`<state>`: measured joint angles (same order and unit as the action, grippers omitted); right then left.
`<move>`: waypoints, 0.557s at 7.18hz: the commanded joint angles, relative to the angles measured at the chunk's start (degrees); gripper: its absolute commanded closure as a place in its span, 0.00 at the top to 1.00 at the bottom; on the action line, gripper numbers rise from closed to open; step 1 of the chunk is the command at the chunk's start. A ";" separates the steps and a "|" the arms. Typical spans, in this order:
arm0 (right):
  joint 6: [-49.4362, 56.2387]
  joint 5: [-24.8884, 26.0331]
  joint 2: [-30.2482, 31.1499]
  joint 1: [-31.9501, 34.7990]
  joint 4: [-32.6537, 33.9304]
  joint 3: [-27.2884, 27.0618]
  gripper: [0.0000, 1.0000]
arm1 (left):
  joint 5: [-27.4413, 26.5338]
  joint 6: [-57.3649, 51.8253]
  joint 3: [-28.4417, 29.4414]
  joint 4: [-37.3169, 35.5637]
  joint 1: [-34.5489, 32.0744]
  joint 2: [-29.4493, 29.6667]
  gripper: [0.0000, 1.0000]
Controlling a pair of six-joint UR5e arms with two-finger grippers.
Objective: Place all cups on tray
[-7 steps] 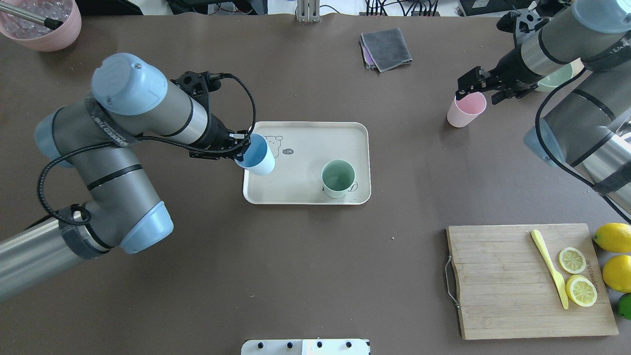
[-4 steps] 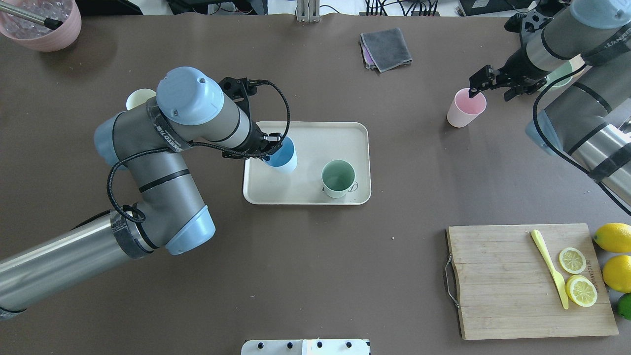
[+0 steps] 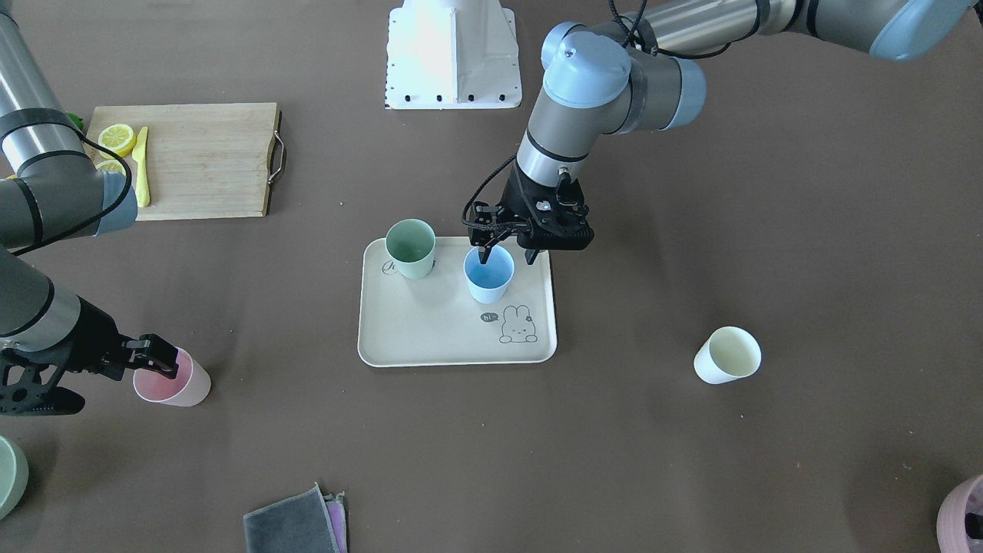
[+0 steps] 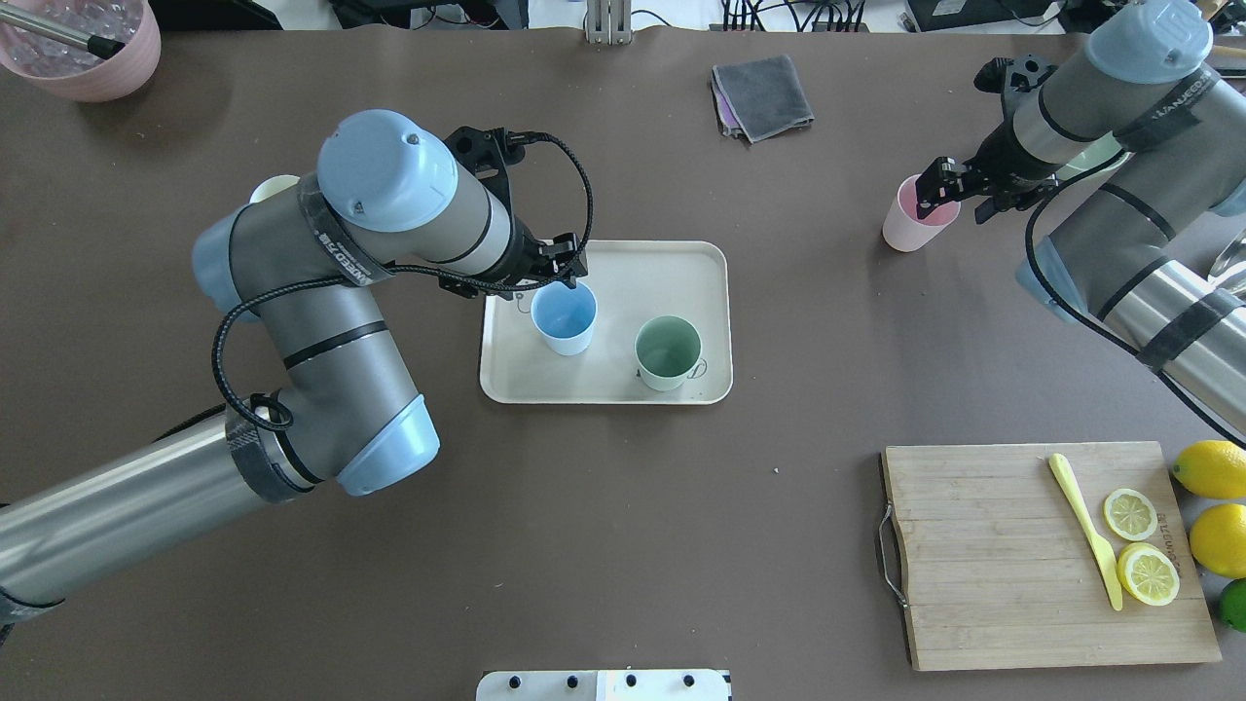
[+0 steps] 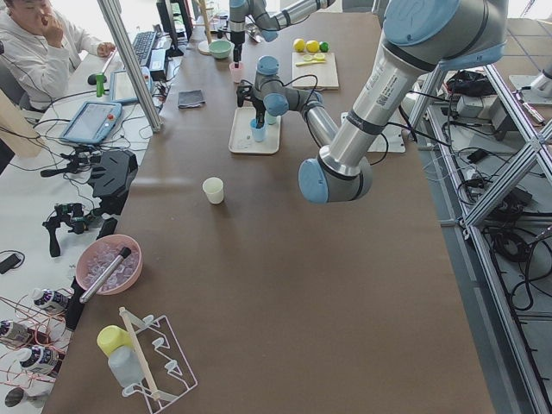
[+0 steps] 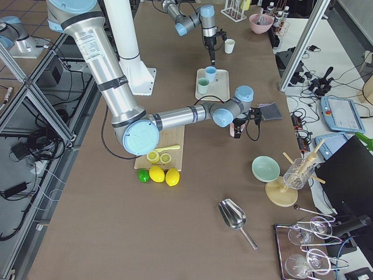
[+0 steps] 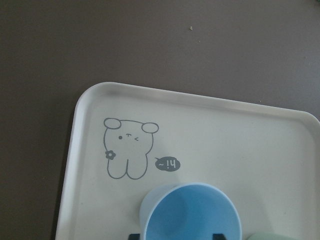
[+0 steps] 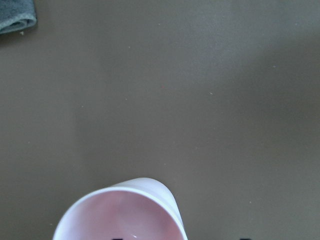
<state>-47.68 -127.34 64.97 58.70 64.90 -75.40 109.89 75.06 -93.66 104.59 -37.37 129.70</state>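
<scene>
The beige tray (image 4: 681, 268) lies mid-table with the mint green cup (image 4: 669, 352) and the light blue cup (image 4: 565, 321) upright on it. My left gripper (image 3: 504, 257) is open over the blue cup (image 3: 489, 274), one finger inside its rim and one outside. The pink cup (image 4: 915, 222) stands on the table at the far right. My right gripper (image 4: 959, 198) is open and straddles its wall. The cream-yellow cup (image 3: 728, 355) stands alone on the table and is mostly hidden behind my left arm in the overhead view.
A wooden cutting board (image 4: 983, 555) with lemon slices and a yellow knife lies front right, with whole lemons (image 4: 1212, 467) beside it. A grey cloth (image 4: 761, 95) lies at the back. A pink bowl (image 4: 83, 44) stands back left. A mint bowl (image 3: 8, 476) stands near the right arm.
My left arm carried the blue cup rightward over the tray, set it upright and opened. My right gripper came down onto the pink cup's rim.
</scene>
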 commanded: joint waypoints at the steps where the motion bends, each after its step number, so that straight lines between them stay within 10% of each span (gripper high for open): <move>1: -0.22 -0.79 -0.54 -0.34 0.22 -0.36 0.00 | 6.54 -9.94 -5.45 -1.41 -7.59 -7.57 0.98; 4: -9.23 -2.64 -6.93 -1.21 0.75 -0.54 0.00 | 13.23 -39.55 4.04 -0.89 -23.92 -13.68 0.98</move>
<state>-52.17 -129.23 61.10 58.08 65.53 -75.87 120.79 47.37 -95.05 103.39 -54.37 117.71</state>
